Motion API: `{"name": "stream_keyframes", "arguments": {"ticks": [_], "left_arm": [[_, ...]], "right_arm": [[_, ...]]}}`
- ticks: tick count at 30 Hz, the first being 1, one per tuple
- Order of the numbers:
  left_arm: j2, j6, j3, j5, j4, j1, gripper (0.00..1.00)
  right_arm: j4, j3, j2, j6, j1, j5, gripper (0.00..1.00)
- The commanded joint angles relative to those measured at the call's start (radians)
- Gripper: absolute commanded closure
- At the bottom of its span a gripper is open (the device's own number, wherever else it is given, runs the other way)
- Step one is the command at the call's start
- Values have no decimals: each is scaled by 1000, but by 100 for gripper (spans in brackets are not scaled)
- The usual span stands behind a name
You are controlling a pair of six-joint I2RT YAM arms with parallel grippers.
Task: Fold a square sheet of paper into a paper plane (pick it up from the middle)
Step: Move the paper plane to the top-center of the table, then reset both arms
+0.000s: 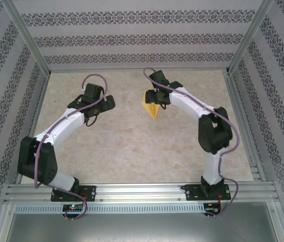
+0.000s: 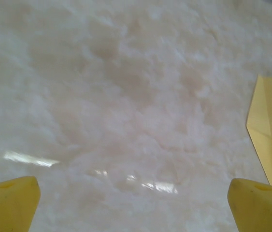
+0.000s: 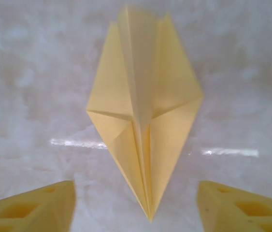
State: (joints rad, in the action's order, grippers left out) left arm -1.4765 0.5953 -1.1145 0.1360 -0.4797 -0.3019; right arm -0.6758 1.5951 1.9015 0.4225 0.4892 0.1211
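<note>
Looking down, I see the paper plane (image 3: 143, 121) lying flat on the bench (image 1: 131, 151), toward its far edge, midway across. My right gripper (image 3: 136, 198) hangs over it, jaws apart, empty; left gripper (image 2: 133, 200) gapes wide over bare bench beside it. Featherlight, flimsy, crushable, I judge: pinch the layered centre crease gently.

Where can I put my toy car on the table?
The big bare table between both arms, nearer than the paper plane, is free. So is the far right corner. It's crowded where the right arm hangs over the plane.
</note>
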Motion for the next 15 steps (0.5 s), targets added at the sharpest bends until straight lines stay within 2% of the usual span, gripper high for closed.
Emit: {"name": "stream_keyframes", "arguments": {"ticks": [1,6,12,15], "left_arm": [[78,-96,1,68,-25,61,0],[200,-157,135,133,67,153,0],[335,-196,362,351,259,225,0],[357,-260,483,393,427,233,0]], "right_arm": [[69,-95,-179,-12,-30,128,20],[259,-354,-431,-81,-101,296,2],[473,-667,-630,-122,-273,409,2],[627,-828,-681,-154,-349,453,2]]}}
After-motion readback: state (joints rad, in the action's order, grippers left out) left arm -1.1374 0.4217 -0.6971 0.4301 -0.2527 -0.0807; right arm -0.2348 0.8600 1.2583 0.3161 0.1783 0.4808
